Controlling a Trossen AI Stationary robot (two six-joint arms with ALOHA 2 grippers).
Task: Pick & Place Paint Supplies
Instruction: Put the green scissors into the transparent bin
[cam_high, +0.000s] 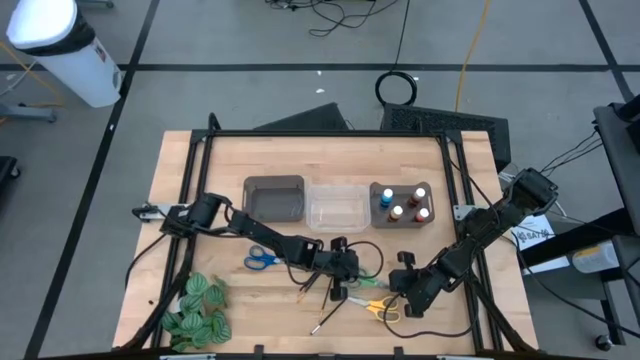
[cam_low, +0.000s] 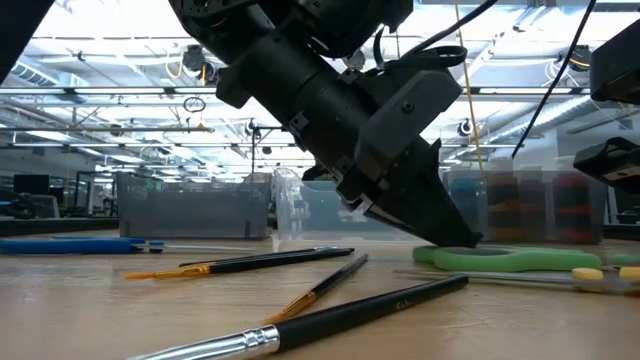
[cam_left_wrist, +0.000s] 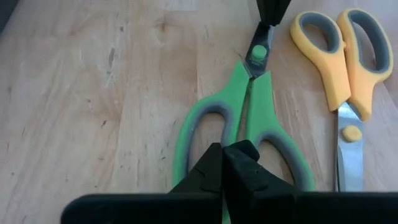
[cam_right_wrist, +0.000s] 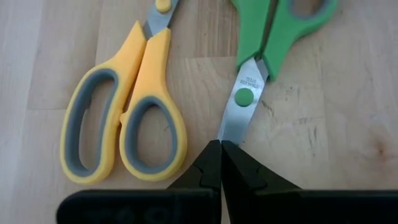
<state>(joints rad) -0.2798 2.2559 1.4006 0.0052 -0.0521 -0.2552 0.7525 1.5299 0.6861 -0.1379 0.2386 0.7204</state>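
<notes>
The left gripper (cam_left_wrist: 224, 163) is pressed shut at the handle end of the green scissors (cam_left_wrist: 249, 118), seemingly pinching the handle between the two loops. The right gripper (cam_right_wrist: 221, 163) is shut on the blade tip (cam_right_wrist: 231, 129) of the same pair, which lies flat on the table (cam_high: 200, 170). Just beside lie the yellow scissors (cam_right_wrist: 124, 118). A clean lift likely needs both grips firm and level, without dragging that neighbour. Farther off, the paint bottles (cam_high: 405, 203) sit in their bin.
</notes>
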